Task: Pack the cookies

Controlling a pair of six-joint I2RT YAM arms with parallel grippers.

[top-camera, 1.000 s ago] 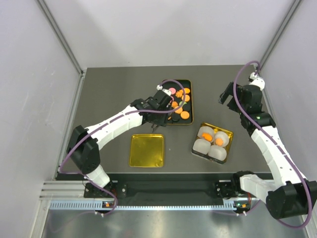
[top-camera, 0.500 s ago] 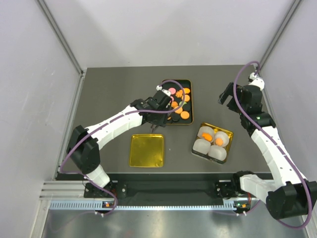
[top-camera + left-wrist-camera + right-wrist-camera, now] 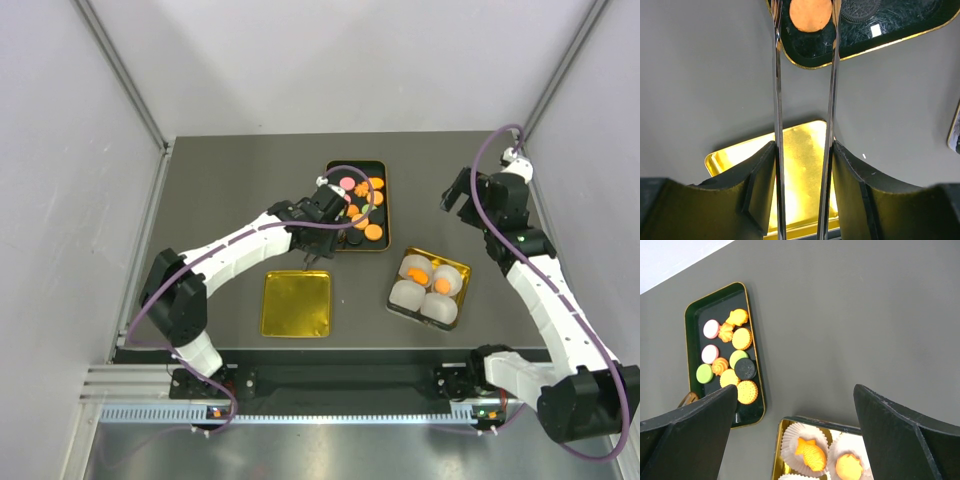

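The cookies [image 3: 362, 203] lie as small orange, pink, green and black discs in a black gold-rimmed tray [image 3: 381, 172], also seen in the right wrist view as cookies [image 3: 734, 356] in the tray [image 3: 689, 315]. My left gripper [image 3: 321, 222] [image 3: 804, 150] is shut on long metal tongs [image 3: 777, 90]. The tong tips reach over the black tray's near corner [image 3: 866, 49] with an orange cookie [image 3: 811, 14] between them. I cannot tell whether it is lifted. My right gripper [image 3: 461, 196] [image 3: 795, 395] hangs open and empty, high above the table at the right.
A gold tin [image 3: 462, 271] [image 3: 777, 450] holds white paper cups [image 3: 408, 293]; two carry orange cookies, one fish-shaped [image 3: 811, 454]. An empty gold lid [image 3: 296, 303] [image 3: 730, 156] lies below the left gripper. Grey walls enclose the dark table [image 3: 220, 190] on three sides.
The left arm's elbow has shifted slightly; the tongs and their cookie stay over the black tray. The right arm has not moved.
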